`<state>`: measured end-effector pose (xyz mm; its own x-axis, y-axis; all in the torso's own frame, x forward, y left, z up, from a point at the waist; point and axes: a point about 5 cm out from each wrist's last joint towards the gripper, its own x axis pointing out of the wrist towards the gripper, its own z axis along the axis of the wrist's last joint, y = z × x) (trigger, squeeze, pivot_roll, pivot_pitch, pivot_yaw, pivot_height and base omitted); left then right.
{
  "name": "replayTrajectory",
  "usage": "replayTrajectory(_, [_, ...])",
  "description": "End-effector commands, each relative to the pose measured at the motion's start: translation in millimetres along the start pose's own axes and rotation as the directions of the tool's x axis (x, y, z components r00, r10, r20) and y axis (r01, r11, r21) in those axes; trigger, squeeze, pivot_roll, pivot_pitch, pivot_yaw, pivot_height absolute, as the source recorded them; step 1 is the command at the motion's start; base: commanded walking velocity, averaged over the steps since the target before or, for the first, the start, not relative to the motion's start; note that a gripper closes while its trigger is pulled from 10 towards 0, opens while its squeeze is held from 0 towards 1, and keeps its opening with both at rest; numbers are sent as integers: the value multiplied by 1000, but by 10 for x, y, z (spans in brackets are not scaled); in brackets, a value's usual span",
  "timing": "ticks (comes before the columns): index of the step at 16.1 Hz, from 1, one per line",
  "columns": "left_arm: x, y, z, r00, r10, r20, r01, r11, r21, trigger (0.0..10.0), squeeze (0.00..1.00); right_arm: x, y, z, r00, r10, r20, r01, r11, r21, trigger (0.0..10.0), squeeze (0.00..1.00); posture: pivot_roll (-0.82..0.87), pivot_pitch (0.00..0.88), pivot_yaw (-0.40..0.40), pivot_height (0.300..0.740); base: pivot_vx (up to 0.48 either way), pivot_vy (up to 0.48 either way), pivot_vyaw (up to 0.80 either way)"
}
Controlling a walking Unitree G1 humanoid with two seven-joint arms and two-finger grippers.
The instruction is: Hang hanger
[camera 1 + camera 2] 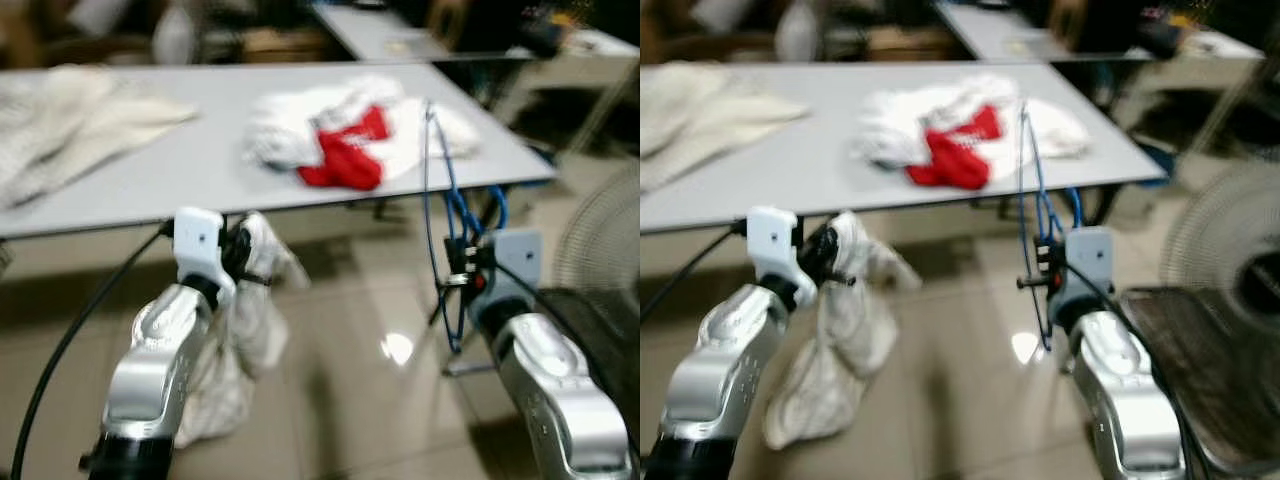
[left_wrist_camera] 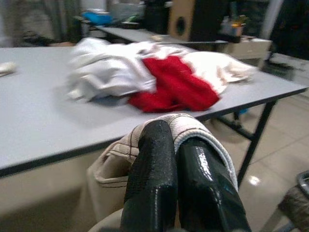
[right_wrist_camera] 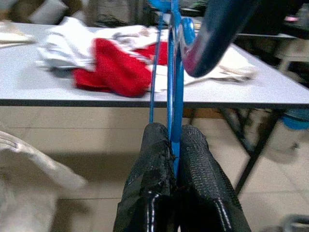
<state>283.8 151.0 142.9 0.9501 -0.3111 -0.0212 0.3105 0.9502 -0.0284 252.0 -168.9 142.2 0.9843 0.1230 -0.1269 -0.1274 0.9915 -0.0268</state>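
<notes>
I stand before a grey desk with both arms raised over a tiled floor. My right claw is clamped tight on a blue wire hanger, its two black fingers pressed together with the thin blue wire pinched between them. The hanger stands roughly upright in that grip, rising in front of the desk's near right corner, with its upper end reaching level with the heap of clothes; I cannot make out its hook, as the head views are blurred. My left claw is closed on a pale cream garment, the cloth bunched over and around the fingertips at the top. The rest of the garment hangs limp below the claw beside my left forearm, in front of the desk's near edge and apart from the hanger. On the desk lies a heap of white clothes with a red garment in its middle, near the right end. A second pale cloth is spread on the left part of the desk, well apart from the heap. A fan with a round wire guard stands at the far right, beside my right arm. A second desk stands behind the first.
</notes>
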Motion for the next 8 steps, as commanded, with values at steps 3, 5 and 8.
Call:
replayTrajectory(3, [62, -81, 177, 996, -35, 78, 35, 999, 4, 10000, 0, -1, -59, 48, 1000, -19, 22, 19, 1000, -13, 10000, 0, -89, 0, -26, 740, 356, 0, 0])
replayTrajectory(5, [64, -71, 196, 996, -34, 83, 34, 999, 6, 10000, 0, 5, -50, 50, 1000, -16, 25, 16, 1000, -13, 10000, 0, -88, 0, -23, 740, 360, 0, 0])
replayTrajectory(8, [81, -43, 240, 995, -23, 100, 23, 1000, 7, 10000, 0, 13, -46, 54, 1000, -15, 27, 15, 1000, -13, 10000, 0, -87, 0, -20, 740, 363, 0, 0])
